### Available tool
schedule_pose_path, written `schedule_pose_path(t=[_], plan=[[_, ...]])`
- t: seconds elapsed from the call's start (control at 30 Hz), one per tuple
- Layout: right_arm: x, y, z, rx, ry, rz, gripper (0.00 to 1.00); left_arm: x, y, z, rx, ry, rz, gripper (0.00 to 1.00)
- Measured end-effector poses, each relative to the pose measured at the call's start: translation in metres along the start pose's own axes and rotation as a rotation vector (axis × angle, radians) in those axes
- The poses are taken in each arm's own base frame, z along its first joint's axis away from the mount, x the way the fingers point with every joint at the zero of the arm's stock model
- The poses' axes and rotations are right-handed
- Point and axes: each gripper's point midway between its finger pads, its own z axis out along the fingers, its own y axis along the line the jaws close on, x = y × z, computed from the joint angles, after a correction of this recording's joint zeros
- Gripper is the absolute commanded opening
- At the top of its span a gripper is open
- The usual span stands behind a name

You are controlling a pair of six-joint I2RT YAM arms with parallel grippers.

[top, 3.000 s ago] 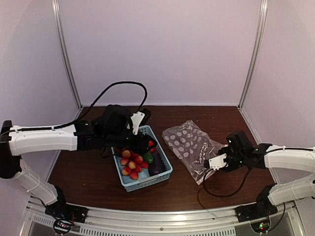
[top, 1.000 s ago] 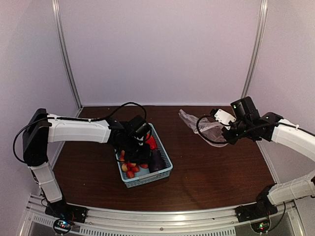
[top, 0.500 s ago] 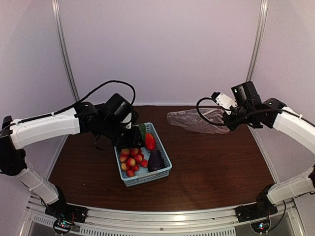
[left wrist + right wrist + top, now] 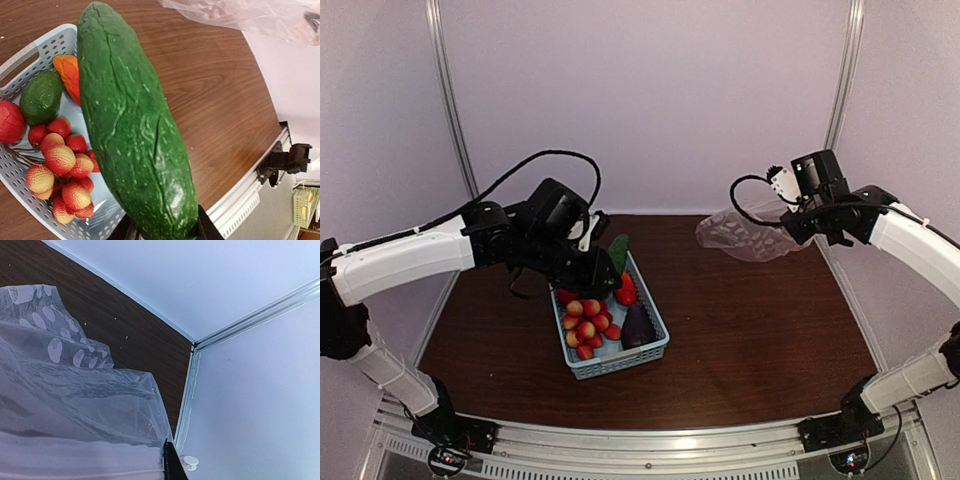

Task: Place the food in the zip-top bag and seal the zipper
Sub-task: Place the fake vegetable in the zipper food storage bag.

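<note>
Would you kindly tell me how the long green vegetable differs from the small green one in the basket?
The long green vegetable is clamped in the left gripper, clear of the basket, while the small green one lies inside it. The long green vegetable is stretched out, ridged and speckled; the small green one is short and rounded. Both are dark green toy produce.

Soft, even, lilac-tinted light; the top view is grainy, its frame posts [image 4: 448,110] bowed by the lens; the green toy cucumber [image 4: 130,125] is sharp (faint sheen low down); the polka-dot bag [image 4: 75,390] blurs near the camera.
</note>
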Motion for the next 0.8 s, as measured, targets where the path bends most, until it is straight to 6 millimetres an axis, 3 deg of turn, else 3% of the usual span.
schedule_pose_path(t=[0.1,0.17,0.3,0.4,0.5,0.63,0.8], plan=[[0.003,0.006,0.007,0.001,0.016,0.000,0.00,-0.002,0.011,0.021,-0.040,0.018,-0.005,0.05],[0.010,0.015,0.018,-0.005,0.044,-0.012,0.00,0.000,0.009,0.031,-0.019,0.035,0.005,0.04],[0.025,0.045,0.048,-0.053,0.127,-0.041,0.00,0.000,-0.032,0.033,0.149,0.038,0.070,0.02],[0.025,0.066,0.060,-0.120,0.161,-0.039,0.00,0.004,-0.067,0.028,0.292,0.040,0.119,0.00],[0.010,0.078,0.059,-0.184,0.143,-0.010,0.00,0.005,-0.100,0.018,0.436,0.038,0.152,0.00],[-0.012,0.082,0.048,-0.248,0.092,0.047,0.00,-0.002,-0.124,0.013,0.563,0.016,0.158,0.00],[-0.018,0.089,0.042,-0.301,0.082,0.078,0.00,-0.001,-0.140,0.039,0.643,0.048,0.133,0.00]])
